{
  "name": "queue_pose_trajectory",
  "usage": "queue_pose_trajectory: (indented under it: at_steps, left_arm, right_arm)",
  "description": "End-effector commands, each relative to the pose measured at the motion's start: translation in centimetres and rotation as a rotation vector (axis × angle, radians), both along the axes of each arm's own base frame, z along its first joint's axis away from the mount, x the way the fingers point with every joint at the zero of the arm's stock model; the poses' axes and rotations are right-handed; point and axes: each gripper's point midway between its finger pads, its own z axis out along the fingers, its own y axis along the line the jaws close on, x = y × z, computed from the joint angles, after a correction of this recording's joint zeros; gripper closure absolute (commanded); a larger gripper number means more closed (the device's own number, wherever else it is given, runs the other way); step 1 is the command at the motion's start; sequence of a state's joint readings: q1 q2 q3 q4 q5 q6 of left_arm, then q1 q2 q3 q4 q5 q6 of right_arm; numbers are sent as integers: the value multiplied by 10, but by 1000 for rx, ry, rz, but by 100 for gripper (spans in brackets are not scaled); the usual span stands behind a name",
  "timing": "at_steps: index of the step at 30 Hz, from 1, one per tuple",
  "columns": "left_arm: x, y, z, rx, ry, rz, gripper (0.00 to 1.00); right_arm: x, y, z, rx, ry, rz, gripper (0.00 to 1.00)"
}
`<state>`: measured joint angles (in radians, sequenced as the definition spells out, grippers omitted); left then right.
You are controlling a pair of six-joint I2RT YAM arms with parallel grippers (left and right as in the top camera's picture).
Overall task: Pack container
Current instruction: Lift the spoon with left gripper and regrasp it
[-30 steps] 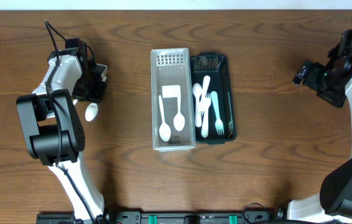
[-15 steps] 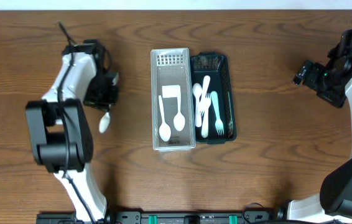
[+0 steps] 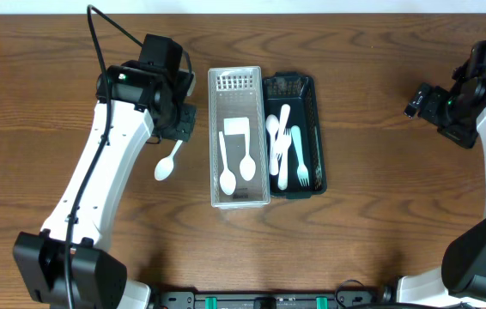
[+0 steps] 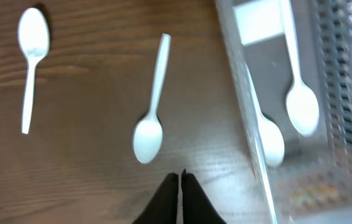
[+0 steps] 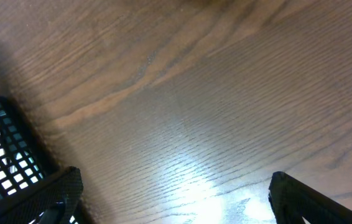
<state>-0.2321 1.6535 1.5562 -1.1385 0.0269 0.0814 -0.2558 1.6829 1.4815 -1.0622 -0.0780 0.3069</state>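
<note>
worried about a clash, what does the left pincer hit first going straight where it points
Likely the bare table between the nearest loose spoon and the clear container; the shut left pincer may graze the spoon's bowl, depth unclear.

Wood-grain table (image 3: 372,223) — clear bin (image 3: 234,82), green basket (image 3: 290,86) beside it, white spoon (image 3: 169,161), second spoon (image 4: 33,50).

desk (image 3: 363,103): brown wood grain. tray (image 3: 212,137): translucent white, slotted grid at the end toward the desk's far edge. basket (image 3: 318,129): dark green mesh. spoons (image 3: 167,163): all white. fork (image 3: 300,161): pale blue. arms (image 3: 97,189): white, black joints.
</note>
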Motion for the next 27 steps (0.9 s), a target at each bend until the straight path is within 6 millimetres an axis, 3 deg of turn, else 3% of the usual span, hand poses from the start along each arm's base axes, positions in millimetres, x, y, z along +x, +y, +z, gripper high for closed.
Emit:
queue_pose_trajectory:
  at_steps: [1, 3, 5, 11, 16, 22, 27]
  left_arm:
    - [12, 16, -6, 67, -20, 42, 74]
    - [20, 20, -18, 96, -5, -49, 63]
    - [22, 23, -34, 122, 42, -123, 58]
    - [24, 32, -97, 154, 220, -190, 58]
    - [24, 41, -136, 157, 308, -170, 58]
    - [30, 51, -157, 152, 327, -143, 58]
    - [31, 46, -164, 124, 331, -144, 59]
  right_arm:
    - [-1, 3, -2, 2, 8, -1, 1]
    - [-1, 3, -2, 2, 8, 0, 1]
    - [-1, 3, -2, 2, 8, -1, 1]
    - [-3, 3, -3, 4, 19, 0, 1]
    - [-6, 4, -4, 6, 30, 1, 1]
    - [-6, 4, -4, 7, 30, 1, 1]
    - [-6, 4, -4, 6, 30, 0, 1]
